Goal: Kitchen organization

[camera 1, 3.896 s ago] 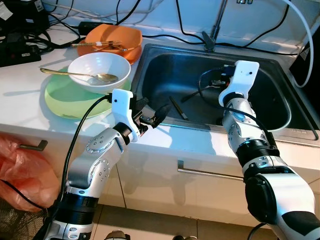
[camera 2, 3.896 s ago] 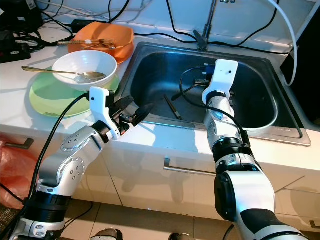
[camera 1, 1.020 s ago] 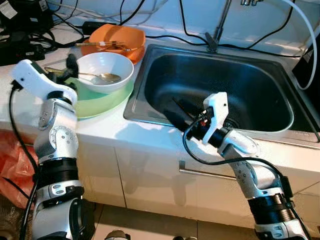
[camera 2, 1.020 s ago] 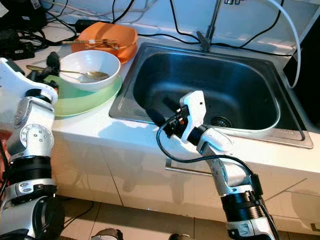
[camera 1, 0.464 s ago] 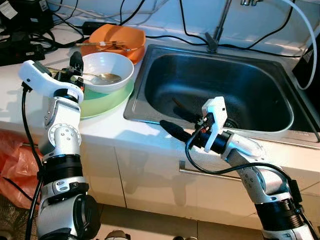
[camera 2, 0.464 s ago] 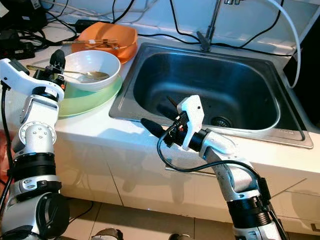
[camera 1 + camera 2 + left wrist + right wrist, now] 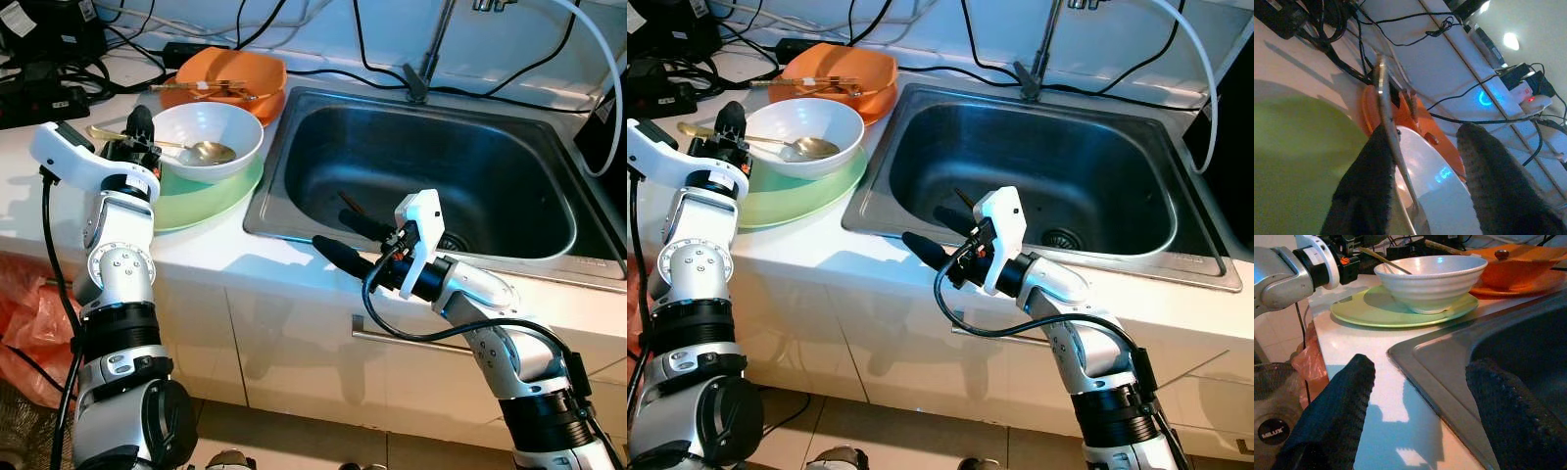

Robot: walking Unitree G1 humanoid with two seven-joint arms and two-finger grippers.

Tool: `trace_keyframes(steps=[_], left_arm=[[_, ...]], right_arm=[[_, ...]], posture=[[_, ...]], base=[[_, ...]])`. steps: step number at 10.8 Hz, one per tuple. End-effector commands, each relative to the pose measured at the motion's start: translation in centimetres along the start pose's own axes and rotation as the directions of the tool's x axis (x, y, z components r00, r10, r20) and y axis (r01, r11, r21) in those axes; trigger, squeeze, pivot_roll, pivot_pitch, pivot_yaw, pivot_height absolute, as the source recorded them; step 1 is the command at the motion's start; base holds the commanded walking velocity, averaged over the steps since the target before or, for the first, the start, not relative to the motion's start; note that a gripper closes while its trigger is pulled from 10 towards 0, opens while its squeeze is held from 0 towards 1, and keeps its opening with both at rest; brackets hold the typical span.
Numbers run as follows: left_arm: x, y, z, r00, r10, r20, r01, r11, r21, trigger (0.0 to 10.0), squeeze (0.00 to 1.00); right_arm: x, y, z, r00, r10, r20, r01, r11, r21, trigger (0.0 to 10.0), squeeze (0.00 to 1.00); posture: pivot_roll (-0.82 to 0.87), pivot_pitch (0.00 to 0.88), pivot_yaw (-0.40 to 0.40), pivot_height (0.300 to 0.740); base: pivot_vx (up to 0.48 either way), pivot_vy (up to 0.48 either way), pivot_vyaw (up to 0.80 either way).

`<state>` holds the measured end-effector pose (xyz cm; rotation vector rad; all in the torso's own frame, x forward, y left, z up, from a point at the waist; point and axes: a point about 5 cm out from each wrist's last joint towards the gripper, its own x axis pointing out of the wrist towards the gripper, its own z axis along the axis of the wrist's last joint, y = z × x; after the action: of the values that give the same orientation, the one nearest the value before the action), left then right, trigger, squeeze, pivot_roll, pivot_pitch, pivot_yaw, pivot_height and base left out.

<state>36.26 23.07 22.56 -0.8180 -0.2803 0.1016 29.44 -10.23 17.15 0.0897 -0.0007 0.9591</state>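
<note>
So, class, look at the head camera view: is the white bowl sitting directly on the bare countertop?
No. The white bowl rests on the green plate, which lies on the counter beside the sink.

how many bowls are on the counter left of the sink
2. A white bowl with a gold spoon in it sits on the green plate. An orange bowl sits behind it, toward the wall. None appear hidden.
</note>
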Motion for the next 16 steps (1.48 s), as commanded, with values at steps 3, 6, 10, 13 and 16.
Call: trace_keyframes(steps=[3, 6, 10, 13, 16], left_arm=[[0.5, -0.8, 0.3, 1.000, -0.019, 0.006, 0.019, 0.999, -0.044, 0.0, 0.00], [0.5, -0.8, 0.3, 1.000, -0.019, 0.006, 0.019, 0.998, -0.065, 0.0, 0.00], [0.5, -1.2, 0.3, 0.999, -0.043, 0.016, 0.045, 0.990, -0.134, 0.0, 0.00], [0.2, -2.5, -0.3, 0.992, -0.129, 0.001, 0.126, 0.966, -0.226, 0.0, 0.00], [-1.0, -6.7, -1.2, 0.922, -0.388, -0.007, 0.367, 0.877, -0.308, 0.0, 0.00]], right_arm=[[0.1, -0.1, 0.4, 1.000, -0.004, 0.009, 0.004, 1.000, -0.018, 10.0, 0.00], [0.2, -0.2, 0.4, 1.000, -0.011, 0.009, 0.011, 1.000, -0.020, 10.0, 0.00], [0.2, -0.3, 0.5, 1.000, -0.019, 0.012, 0.020, 1.000, -0.023, 10.0, 0.00], [0.2, -1.0, 0.9, 0.996, -0.063, 0.056, 0.061, 0.998, 0.036, 10.0, 0.00], [0.8, -3.0, 2.2, 0.951, -0.252, 0.179, 0.195, 0.938, 0.287, 10.0, 0.00]], posture=[[0.13, 0.063, -0.035, 0.740], [0.13, 0.062, -0.035, 0.740], [0.13, 0.058, -0.035, 0.740], [0.13, 0.058, -0.035, 0.740], [0.13, 0.053, -0.031, 0.740]], base=[[0.000, 0.000, 0.00], [0.000, 0.000, 0.00], [0.000, 0.000, 0.00], [0.000, 0.000, 0.00], [0.000, 0.000, 0.00]])
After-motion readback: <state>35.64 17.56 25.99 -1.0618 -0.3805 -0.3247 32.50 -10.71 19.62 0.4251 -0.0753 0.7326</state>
